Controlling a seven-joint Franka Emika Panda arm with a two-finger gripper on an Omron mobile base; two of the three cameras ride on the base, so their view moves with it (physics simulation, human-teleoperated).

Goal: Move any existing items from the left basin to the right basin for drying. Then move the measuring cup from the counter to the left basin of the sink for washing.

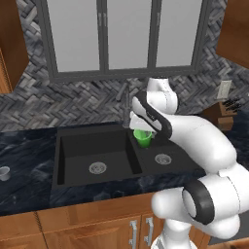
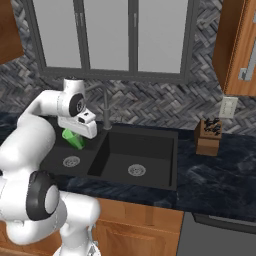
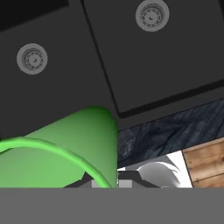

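My gripper (image 1: 145, 130) is shut on the green tumbler (image 1: 143, 138), which hangs above the sink near the centre divider (image 1: 136, 156), toward the back. From the right base view the tumbler (image 2: 73, 139) sits tilted under the hand (image 2: 82, 131). In the hand view its green wall (image 3: 65, 146) is close up, over the black sink floor with two steel drains. The left basin (image 1: 78, 151) holds just its drain (image 1: 97, 168), and so does the right basin (image 1: 170, 168). The small grey measuring cup (image 1: 4, 172) stands on the counter (image 1: 26, 160) at the far left.
The dark faucet (image 1: 127, 104) rises just behind the tumbler and the hand. A wooden knife block (image 2: 209, 135) stands on the counter to the right of the sink. Wooden cabinet fronts (image 1: 97, 226) run below the counter's edge.
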